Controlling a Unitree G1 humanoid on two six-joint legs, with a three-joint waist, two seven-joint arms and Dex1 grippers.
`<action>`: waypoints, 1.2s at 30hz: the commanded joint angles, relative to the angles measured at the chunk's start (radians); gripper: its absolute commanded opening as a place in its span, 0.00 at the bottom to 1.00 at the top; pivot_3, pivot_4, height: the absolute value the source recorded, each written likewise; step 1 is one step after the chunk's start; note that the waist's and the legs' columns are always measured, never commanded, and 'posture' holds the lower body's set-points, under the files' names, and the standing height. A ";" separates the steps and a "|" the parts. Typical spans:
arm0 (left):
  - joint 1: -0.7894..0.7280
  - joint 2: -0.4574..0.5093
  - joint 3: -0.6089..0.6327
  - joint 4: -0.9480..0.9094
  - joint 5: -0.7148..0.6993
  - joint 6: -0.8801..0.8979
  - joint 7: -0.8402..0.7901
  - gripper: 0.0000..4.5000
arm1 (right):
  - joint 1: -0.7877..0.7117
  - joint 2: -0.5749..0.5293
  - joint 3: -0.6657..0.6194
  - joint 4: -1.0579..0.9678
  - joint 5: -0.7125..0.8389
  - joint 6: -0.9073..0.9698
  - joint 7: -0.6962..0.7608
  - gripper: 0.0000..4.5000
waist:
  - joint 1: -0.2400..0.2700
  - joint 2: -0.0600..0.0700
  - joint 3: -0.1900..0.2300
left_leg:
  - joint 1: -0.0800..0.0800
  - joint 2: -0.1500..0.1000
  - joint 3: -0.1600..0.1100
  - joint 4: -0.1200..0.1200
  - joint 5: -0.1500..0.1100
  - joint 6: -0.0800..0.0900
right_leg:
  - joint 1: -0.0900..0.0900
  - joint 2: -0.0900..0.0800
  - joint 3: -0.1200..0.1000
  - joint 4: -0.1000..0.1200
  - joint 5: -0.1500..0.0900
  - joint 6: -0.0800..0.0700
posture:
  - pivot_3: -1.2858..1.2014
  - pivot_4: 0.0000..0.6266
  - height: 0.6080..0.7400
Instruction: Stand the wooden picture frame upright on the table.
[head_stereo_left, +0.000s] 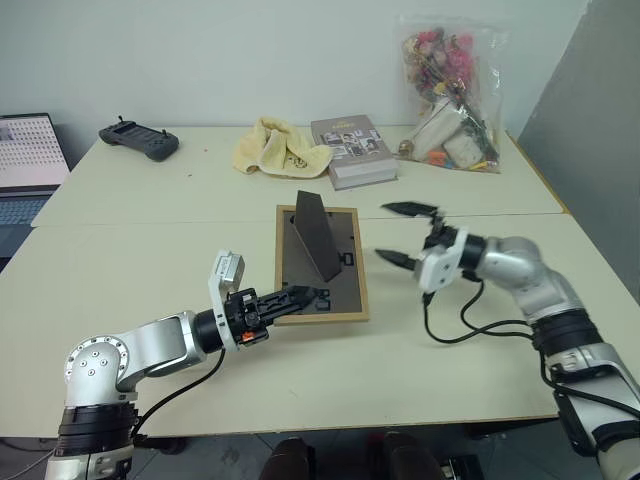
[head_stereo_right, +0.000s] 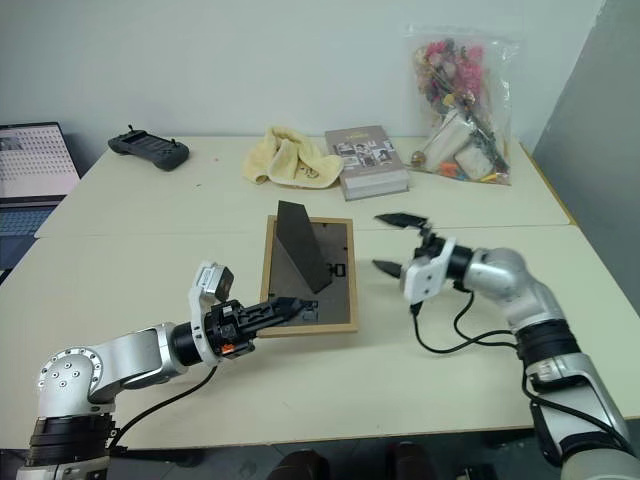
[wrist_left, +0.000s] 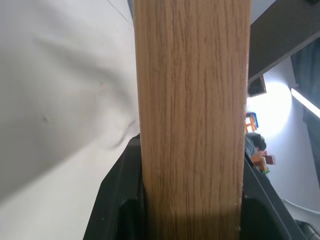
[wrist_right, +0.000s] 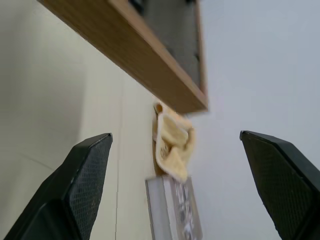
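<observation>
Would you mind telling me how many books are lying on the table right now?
1. A grey book with photos on its cover lies at the far side of the table, between the yellow cloth and the clear bag. Nothing suggests another is hidden.

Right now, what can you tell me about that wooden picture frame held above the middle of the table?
The wooden picture frame is a small light-wood rectangle held above the pale table, its dark back panel up. A dark easel stand sticks up from the back. The left gripper is shut on the frame's left edge. The right gripper is open beside the frame's right side, not touching it.
</observation>
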 joint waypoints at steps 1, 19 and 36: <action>-0.023 0.018 -0.004 -0.033 -0.044 -0.002 -0.046 0.29 | -0.073 0.022 0.011 0.038 -0.158 -0.108 -0.225 0.97 | 0.000 0.000 0.000 | 0.000 0.000 0.000 0.000 0.000 0.000 | 0.000 0.000 0.000 0.000 0.000 0.000 | 0.52 0.24 1.00; 0.018 0.012 -0.037 -0.087 -0.044 -0.038 -0.077 0.29 | -0.186 0.004 0.102 0.107 -0.317 -0.193 -0.532 0.41 | 0.000 0.000 0.000 | 0.001 0.000 0.000 0.000 0.000 0.000 | 0.001 0.000 0.000 0.000 0.000 0.000 | 0.52 0.24 1.00; -0.052 0.165 0.105 -0.186 -0.002 -0.222 0.092 0.92 | -0.123 0.030 0.117 0.258 0.396 0.062 0.020 0.30 | -0.004 -0.002 0.001 | 0.001 0.001 0.000 0.000 0.000 0.000 | 0.003 0.000 -0.001 -0.001 0.000 0.000 | 0.52 0.24 1.00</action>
